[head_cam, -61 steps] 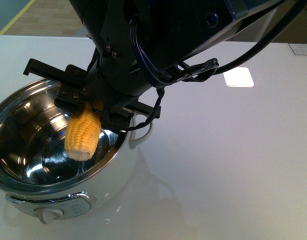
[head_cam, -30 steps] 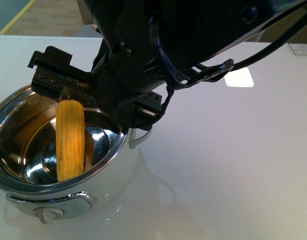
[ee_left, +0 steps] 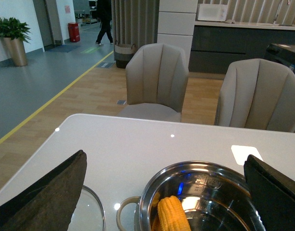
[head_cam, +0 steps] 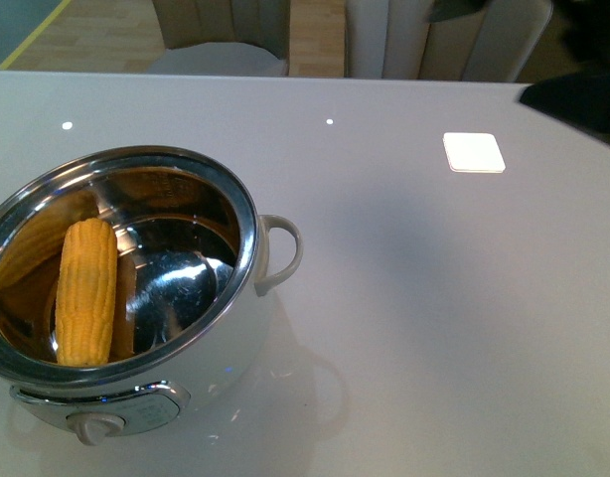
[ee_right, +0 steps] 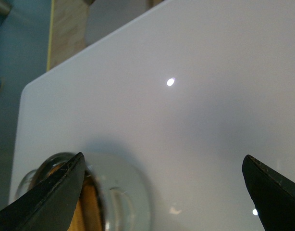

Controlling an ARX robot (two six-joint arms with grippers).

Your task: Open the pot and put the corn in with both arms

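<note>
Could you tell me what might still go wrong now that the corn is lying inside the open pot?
1. The corn leans against the steel wall of the pot rather than lying flat, so it may slide or roll if the pot is nudged.
2. A glass lid lies on the table beside the pot; a low arm move could possibly knock it.
3. Both grippers, left and right, are open and empty.

Bright, even overhead light — small ceiling-lamp glints dot the glossy white table point(head_cam: 414, 298), and a square white glare patch point(head_cam: 474, 152) sits on it. The pot point(head_cam: 136, 388) throws a soft shadow; its steel interior mirrors warm tones. The front view is sharp. The right wrist view is soft, its near fingers point(ee_right: 46, 202) sharp — as in the left wrist view.
</note>
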